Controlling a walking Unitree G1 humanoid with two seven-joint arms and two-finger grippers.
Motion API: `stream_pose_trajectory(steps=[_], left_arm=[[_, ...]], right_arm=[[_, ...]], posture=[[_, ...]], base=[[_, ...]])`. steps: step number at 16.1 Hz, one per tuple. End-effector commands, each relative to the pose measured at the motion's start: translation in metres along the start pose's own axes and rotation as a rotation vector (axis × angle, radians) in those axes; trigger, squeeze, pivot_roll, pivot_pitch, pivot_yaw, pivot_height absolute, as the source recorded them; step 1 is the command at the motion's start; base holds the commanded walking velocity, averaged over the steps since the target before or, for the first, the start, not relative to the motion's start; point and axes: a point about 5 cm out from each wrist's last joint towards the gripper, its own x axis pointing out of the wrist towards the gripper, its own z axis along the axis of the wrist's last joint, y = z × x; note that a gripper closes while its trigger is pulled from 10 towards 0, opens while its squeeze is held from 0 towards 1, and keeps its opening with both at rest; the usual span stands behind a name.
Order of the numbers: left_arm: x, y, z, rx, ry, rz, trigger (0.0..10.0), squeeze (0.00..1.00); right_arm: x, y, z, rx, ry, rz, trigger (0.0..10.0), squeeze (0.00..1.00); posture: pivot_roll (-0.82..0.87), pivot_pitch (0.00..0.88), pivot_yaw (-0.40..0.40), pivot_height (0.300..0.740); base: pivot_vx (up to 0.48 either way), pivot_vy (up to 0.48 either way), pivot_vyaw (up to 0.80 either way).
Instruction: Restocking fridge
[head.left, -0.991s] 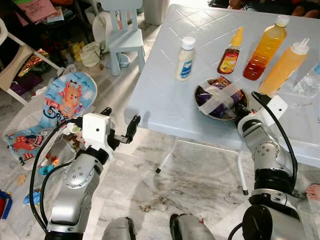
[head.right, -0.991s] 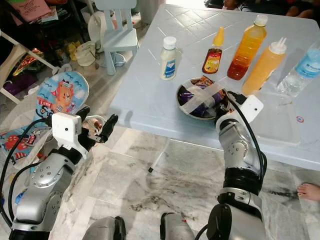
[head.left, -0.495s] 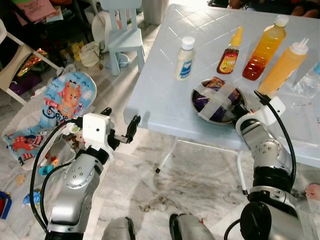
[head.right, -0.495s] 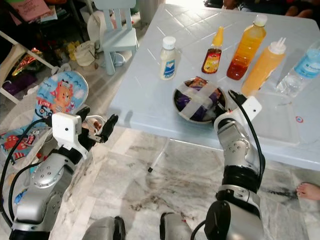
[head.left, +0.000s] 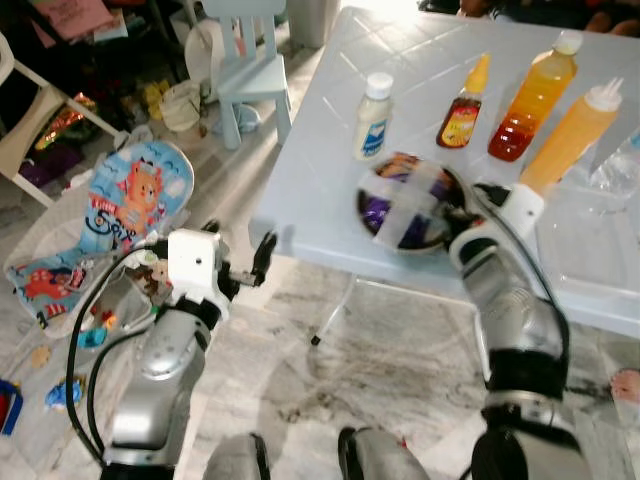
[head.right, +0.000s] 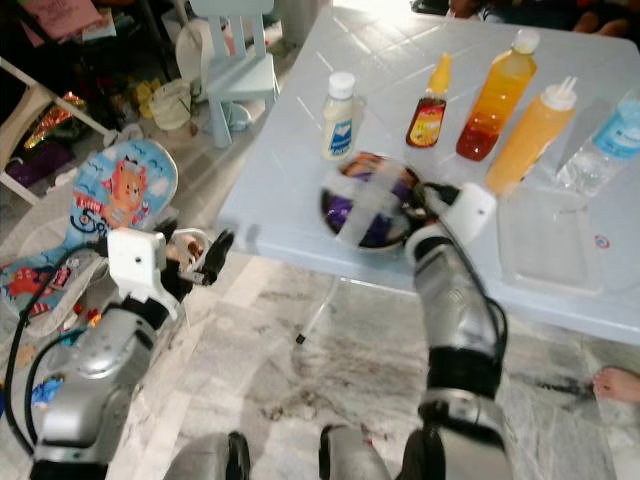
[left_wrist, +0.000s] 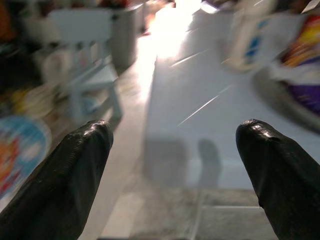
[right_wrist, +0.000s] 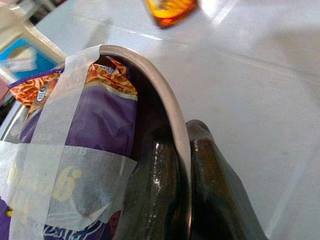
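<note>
A pale blue surface (head.left: 330, 150) stands on a marble floor in a cluttered room. On it, near the front edge, sits a metal bowl (head.left: 405, 205) of purple snack packets strapped with tape. The right gripper (right_wrist: 182, 165) has its fingers clamped on the bowl's rim at about 3 o'clock, one inside and one outside, forearm reaching up from below the edge. Bottles stand at 12 o'clock behind. The left gripper (left_wrist: 175, 150) hovers spread wide off the surface's corner, at 9 o'clock from the bowl.

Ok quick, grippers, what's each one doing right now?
Left gripper: open, holding nothing, off the table edge.
Right gripper: shut on the rim of the bowl, one finger inside, one outside.
</note>
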Motion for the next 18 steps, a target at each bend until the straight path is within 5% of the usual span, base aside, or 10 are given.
stream_pose_trajectory(steps=[1, 5, 6, 7, 11, 18], left_arm=[[-0.001, 0.007, -0.008, 0.009, 0.042, 0.065, 10.0, 0.00], [0.001, 0.016, -0.016, 0.004, 0.065, 0.116, 10.0, 0.00], [0.004, 0.018, -0.014, 0.007, 0.056, 0.126, 10.0, 0.00], [0.006, 0.018, -0.012, 0.012, 0.048, 0.130, 10.0, 0.00], [0.013, 0.022, -0.005, 0.020, 0.019, 0.146, 10.0, 0.00], [0.004, 0.022, -0.012, 0.021, 0.032, 0.168, 10.0, 0.00]], right_arm=[[-0.003, 0.003, -0.001, -0.049, -0.032, 0.014, 0.0, 0.00], [-0.010, 0.011, -0.001, -0.139, -0.114, 0.053, 0.0, 0.00], [-0.011, 0.012, 0.000, -0.163, -0.129, 0.057, 7.3, 0.00], [-0.011, 0.014, 0.001, -0.183, -0.143, 0.062, 10.0, 0.00], [-0.020, 0.031, 0.000, -0.310, -0.185, 0.184, 10.0, 0.00], [-0.027, 0.037, -0.014, -0.285, -0.147, 0.245, 10.0, 0.00]], posture=[[-0.03, 0.090, -0.005, 0.740], [-0.03, 0.067, -0.005, 0.740], [-0.03, 0.063, -0.014, 0.740], [-0.03, 0.063, -0.015, 0.740], [-0.04, 0.074, -0.019, 0.740], [-0.02, 0.043, -0.038, 0.740]], base=[[0.000, 0.000, 0.00], [0.000, 0.000, 0.00], [0.000, 0.000, 0.00], [0.000, 0.000, 0.00], [-0.153, 0.000, 0.33], [-0.327, 0.000, 0.65]])
